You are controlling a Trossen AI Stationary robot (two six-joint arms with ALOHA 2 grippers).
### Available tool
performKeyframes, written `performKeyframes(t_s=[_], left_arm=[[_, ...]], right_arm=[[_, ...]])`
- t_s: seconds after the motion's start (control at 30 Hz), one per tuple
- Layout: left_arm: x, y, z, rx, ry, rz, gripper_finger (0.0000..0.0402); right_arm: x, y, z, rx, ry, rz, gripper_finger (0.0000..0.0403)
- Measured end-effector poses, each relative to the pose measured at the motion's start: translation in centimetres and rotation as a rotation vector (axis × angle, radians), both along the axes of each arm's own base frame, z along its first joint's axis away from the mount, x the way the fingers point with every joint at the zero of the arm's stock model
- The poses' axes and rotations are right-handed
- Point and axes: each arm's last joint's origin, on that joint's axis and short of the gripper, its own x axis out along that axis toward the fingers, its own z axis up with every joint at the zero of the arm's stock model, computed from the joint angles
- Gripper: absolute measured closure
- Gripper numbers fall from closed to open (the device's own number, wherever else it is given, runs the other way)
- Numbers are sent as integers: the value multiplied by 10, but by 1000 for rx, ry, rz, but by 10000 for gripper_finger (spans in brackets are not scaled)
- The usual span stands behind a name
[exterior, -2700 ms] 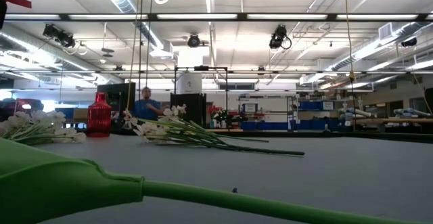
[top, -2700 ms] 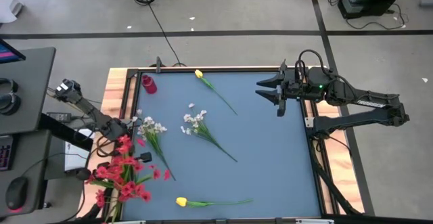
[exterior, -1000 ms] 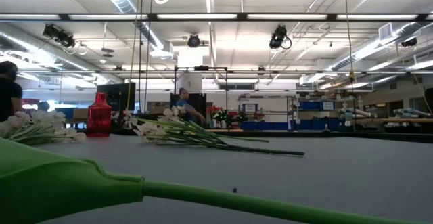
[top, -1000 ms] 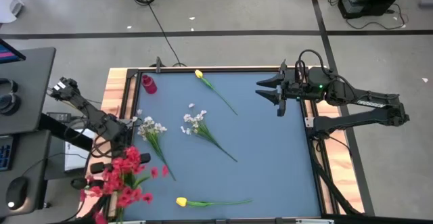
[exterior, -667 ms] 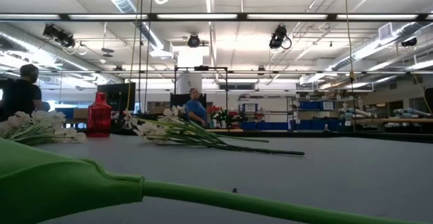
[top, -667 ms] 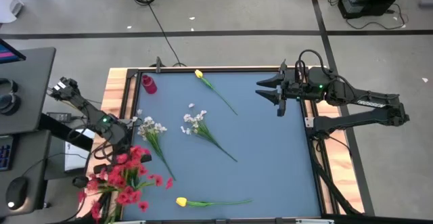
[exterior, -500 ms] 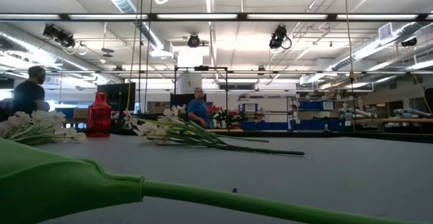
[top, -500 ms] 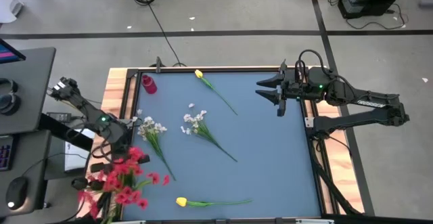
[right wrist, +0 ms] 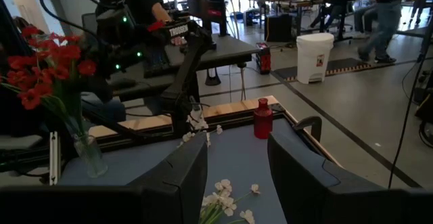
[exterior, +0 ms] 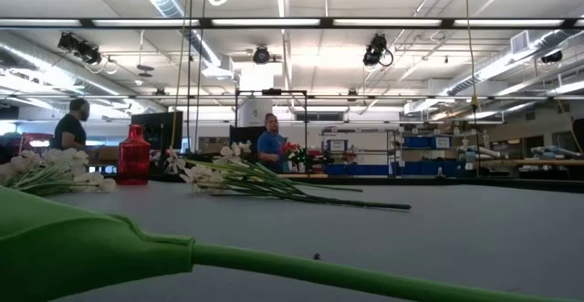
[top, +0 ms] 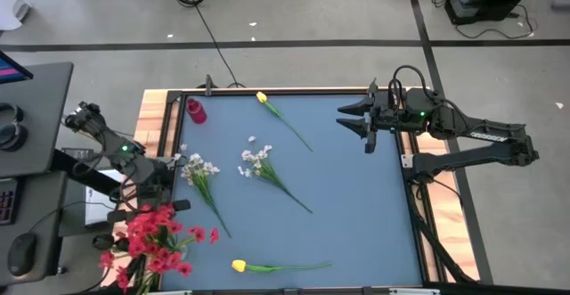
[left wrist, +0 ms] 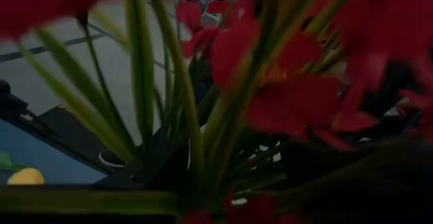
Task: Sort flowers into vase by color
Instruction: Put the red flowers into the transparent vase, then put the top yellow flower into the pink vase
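A bunch of red flowers [top: 150, 241] stands over the table's near left corner. In the right wrist view its stems go down into a clear glass vessel [right wrist: 89, 155]. My left gripper [top: 162, 181] is right beside the bunch, and red blossoms and green stems [left wrist: 183, 116] fill the left wrist view. The small red vase [top: 195, 110] stands empty at the far left corner. Two white sprays [top: 200, 168] [top: 258, 161] and two yellow tulips [top: 261, 97] [top: 239, 266] lie flat on the blue mat. My right gripper [right wrist: 237, 176] hangs open above the far right of the table.
The table has a black frame and a wooden rim [top: 151, 117]. A desk with a keyboard and mouse [top: 22, 250] stands left of the table. People move about in the room behind [exterior: 270, 142]. The mat's right [top: 356, 206] part is bare.
The red bunch has swayed back and forth and now stands a little nearer the table's near left corner, more gathered. My left arm's wrist has drawn back slightly toward the left edge. People have walked across the room behind.
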Motion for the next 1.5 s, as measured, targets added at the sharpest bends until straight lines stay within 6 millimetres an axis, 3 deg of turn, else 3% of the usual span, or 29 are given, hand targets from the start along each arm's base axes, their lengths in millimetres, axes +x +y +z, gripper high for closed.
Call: performKeyframes(t_s=[0.33, 0.53, 1.03, 1.23, 1.5], left_arm=[[-6, 12, 36, 77, -61, 48, 163], [2, 10, 9, 160, -10, 135, 163], [-4, 16, -6, 324, 110, 132, 163], [-11, 23, 11, 378, 84, 163, 163], [-20, 41, 38, 511, 22, 357, 163]], right_arm=[[0, 0, 0, 0, 0, -1, 239], [0, 0, 0, 0, 0, 0, 239], [0, 0, 0, 0, 0, 0, 239], [0, 0, 0, 0, -1, -1, 239], [0, 0, 0, 0, 0, 0, 239]])
